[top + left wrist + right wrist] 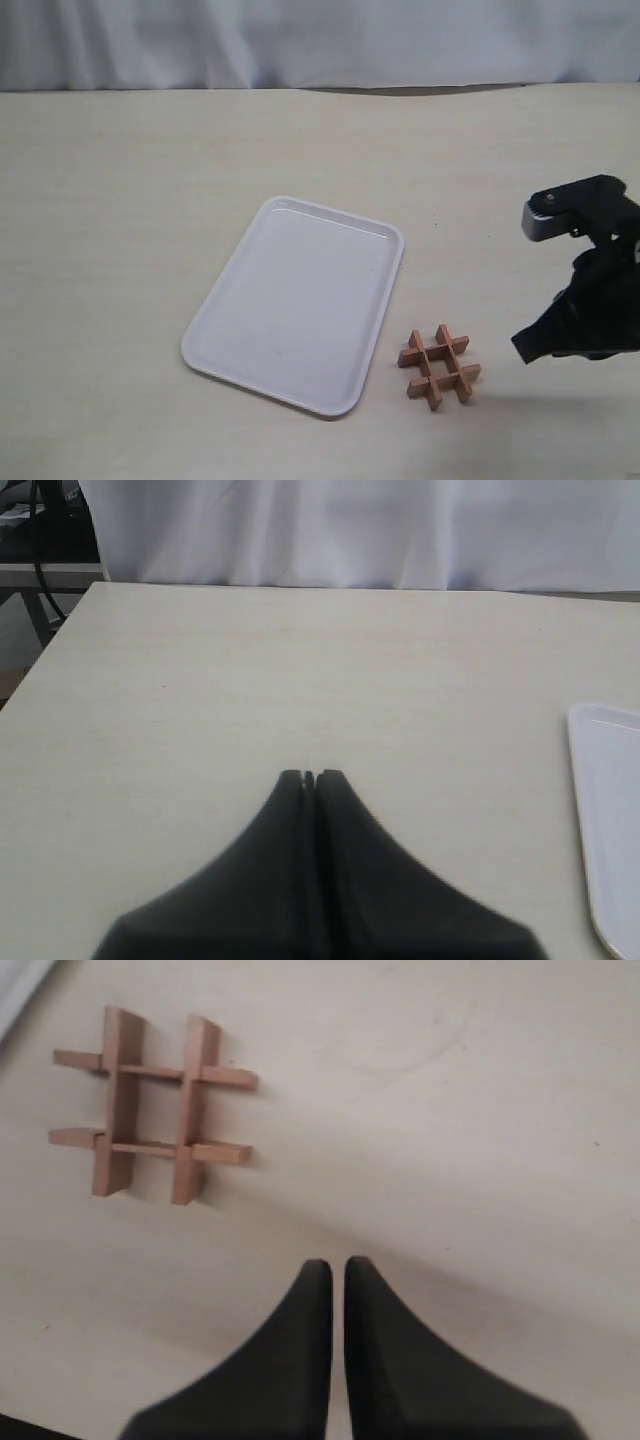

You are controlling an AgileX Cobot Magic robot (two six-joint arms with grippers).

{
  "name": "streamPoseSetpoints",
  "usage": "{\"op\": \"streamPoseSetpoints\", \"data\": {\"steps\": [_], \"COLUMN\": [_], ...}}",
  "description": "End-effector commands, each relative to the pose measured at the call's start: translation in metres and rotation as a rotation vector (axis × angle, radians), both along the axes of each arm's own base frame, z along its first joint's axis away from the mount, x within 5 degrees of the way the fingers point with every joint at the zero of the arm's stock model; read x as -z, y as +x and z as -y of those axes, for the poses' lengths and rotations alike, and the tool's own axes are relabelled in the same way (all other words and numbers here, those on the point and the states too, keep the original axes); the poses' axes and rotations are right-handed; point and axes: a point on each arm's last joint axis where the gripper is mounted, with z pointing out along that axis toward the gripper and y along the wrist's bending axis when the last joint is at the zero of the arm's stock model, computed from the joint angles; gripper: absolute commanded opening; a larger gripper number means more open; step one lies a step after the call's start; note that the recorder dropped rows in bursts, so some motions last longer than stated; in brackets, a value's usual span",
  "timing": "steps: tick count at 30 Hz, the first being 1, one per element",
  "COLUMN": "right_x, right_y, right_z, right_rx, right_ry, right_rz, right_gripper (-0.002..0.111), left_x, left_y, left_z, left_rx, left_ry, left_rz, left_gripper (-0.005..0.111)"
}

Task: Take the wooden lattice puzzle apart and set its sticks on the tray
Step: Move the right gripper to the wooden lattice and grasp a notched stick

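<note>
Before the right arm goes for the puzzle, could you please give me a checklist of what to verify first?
1. The puzzle is whole and flat on the table: ok.
2. The puzzle lies apart from the tray: ok, a gap shows.
3. The tray has room: ok, nothing lies on it.
4. The right hand is open for a grip: not ok, it is shut and empty.
5. The way from the right hand to the puzzle is free: ok.
6. The left hand is ready to help: not ok, it is shut and the puzzle is not in its view.
</note>
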Motion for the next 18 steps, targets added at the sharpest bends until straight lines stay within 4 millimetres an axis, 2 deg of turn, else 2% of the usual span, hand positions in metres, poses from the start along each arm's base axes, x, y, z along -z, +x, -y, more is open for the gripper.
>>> {"op": "streamPoseSetpoints", "data": {"steps": [1, 6, 8, 14, 18], "right_x": [0.007, 0.025, 0.033, 0.054, 0.066], "right_y": [-0.003, -0.001, 0.002, 0.014, 0.017], "right_z": [-0.024, -0.043, -0.051, -0.064, -0.065], "right_rx": [-0.096, -0.13, -0.135, -0.118, -0.118], "right_ry": [-0.016, -0.063, -0.063, -0.042, -0.048], "right_rz": [0.019, -0.028, -0.043, -0.04, -0.074], "right_gripper": [0.004, 0.005, 0.012, 0.043, 0.046], "left_x": [0.0, 0.0, 0.0, 0.0, 0.0], "left_y": [0.0, 0.0, 0.0, 0.0, 0.0], "left_z": [0.0, 0.0, 0.0, 0.0, 0.0], "left_rx": [0.0, 0.0, 0.0, 0.0, 0.0], "left_ry": [0.001, 0.001, 0.001, 0.001, 0.001], "left_rz": [0.004, 0.004, 0.004, 0.006, 0.006], "left_gripper": [0.0, 0.0, 0.0, 0.0, 0.0]}}
